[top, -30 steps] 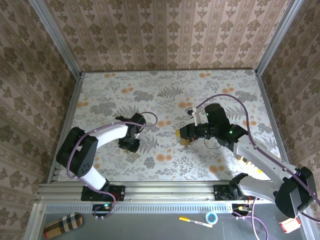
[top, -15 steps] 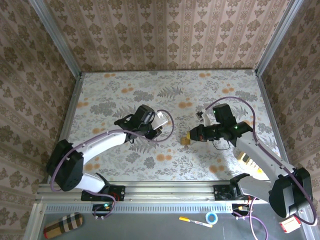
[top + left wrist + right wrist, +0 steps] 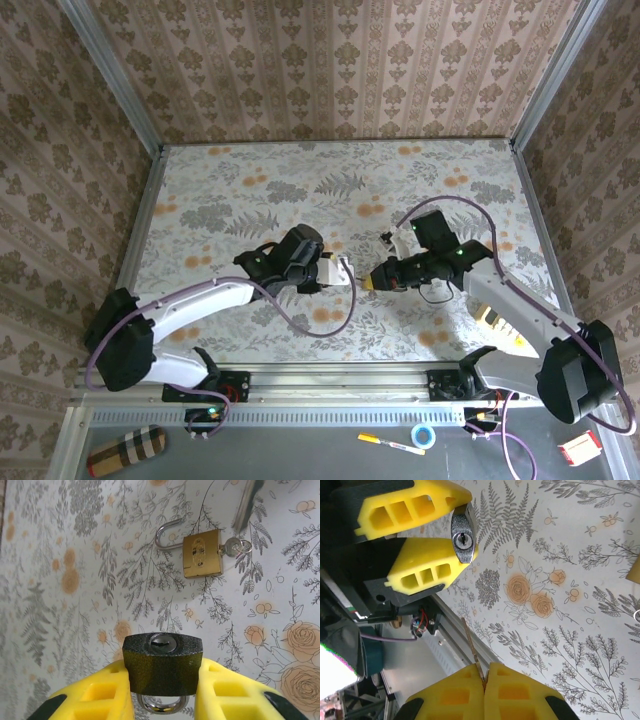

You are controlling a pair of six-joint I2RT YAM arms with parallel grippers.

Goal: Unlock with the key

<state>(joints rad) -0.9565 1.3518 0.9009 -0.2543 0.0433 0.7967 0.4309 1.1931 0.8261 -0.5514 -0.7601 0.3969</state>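
A dark padlock (image 3: 162,665) sits clamped between my left gripper's (image 3: 162,681) yellow fingers, keyhole end facing outward and shackle toward the wrist. In the right wrist view the same padlock (image 3: 462,537) shows its keyhole in the left gripper (image 3: 465,527) at upper left. My right gripper (image 3: 484,672) is shut on a thin key (image 3: 471,642) whose blade sticks out of the pads toward the padlock, a gap away from it. From above, the left gripper (image 3: 343,272) and right gripper (image 3: 372,280) face each other tip to tip at mid-table.
A brass padlock (image 3: 201,555) with its shackle open and a key (image 3: 232,546) in it lies on the floral table beyond the left gripper. The metal front rail (image 3: 330,378) runs along the near edge. A yellow object (image 3: 500,325) lies under the right arm.
My left arm has swung right, carrying the dark padlock from left of centre to just in front of the right gripper. The right gripper shifted slightly with its key.
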